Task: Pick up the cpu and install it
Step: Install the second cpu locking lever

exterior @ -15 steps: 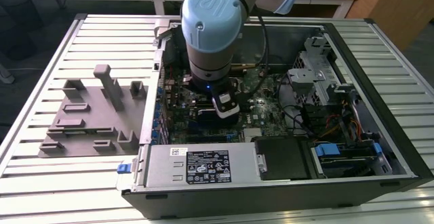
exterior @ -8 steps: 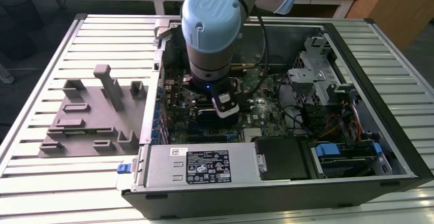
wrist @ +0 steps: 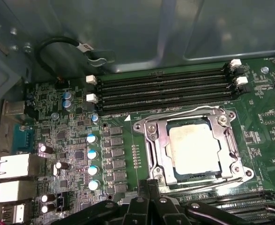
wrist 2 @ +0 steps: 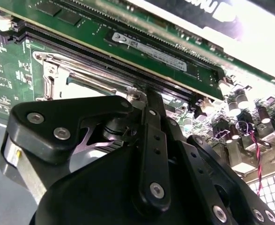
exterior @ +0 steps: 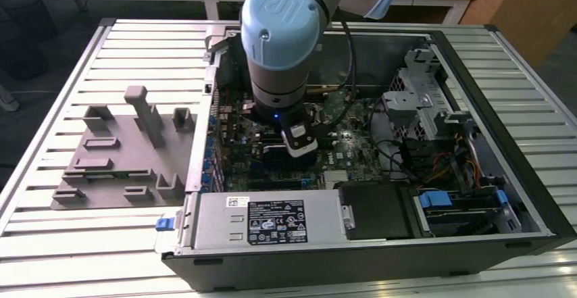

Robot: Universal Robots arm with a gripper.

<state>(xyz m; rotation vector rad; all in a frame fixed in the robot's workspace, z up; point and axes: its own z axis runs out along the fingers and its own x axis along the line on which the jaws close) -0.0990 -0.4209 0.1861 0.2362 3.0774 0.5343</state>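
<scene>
The gripper (wrist: pixel 149 183) is narrow, its tips drawn together with nothing between them. It hangs low over the motherboard (exterior: pixel 236 151) at the middle of the exterior view, inside the open computer case (exterior: pixel 505 109). In the first wrist view the tips sit just beside the metal socket frame (wrist: pixel 151 140). The cpu (wrist: pixel 193 147) lies within that frame with its pale silver top up and its edges square to the opening, so it looks placed, not carried. The memory slots (wrist: pixel 165 89) run along the frame's far side, and a seated memory stick (wrist 2: pixel 151 44) shows close by in the second wrist view.

Whether the chip sits fully flat, or the frame is latched over it, I cannot make out from this angle.

To do this step well, I judge that any contact should be straight down and light, clear of the slots. The grey fixture plate (exterior: pixel 108 156) lies at the exterior view's left, well apart.
</scene>
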